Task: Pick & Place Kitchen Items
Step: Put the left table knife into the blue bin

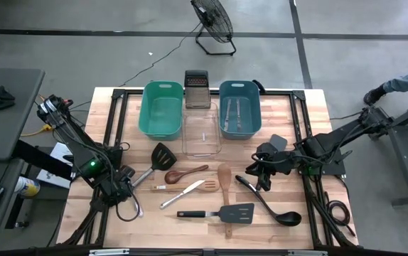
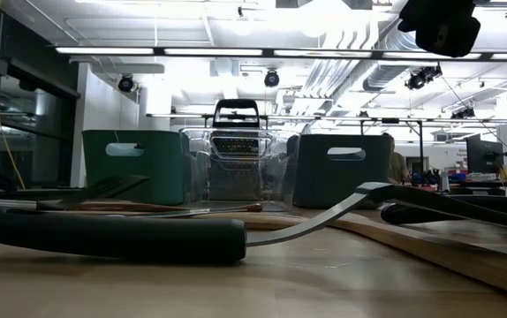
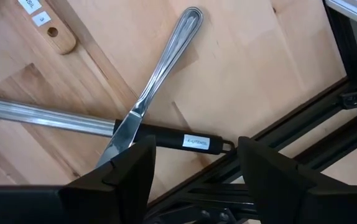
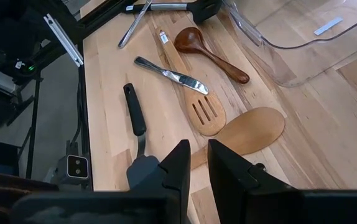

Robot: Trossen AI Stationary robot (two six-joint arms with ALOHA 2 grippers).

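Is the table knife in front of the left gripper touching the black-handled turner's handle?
Touching. In the left wrist view, the table knife lies crossed over the turner handle, its blade overlapping where the steel shaft meets the black grip, with no gap visible.
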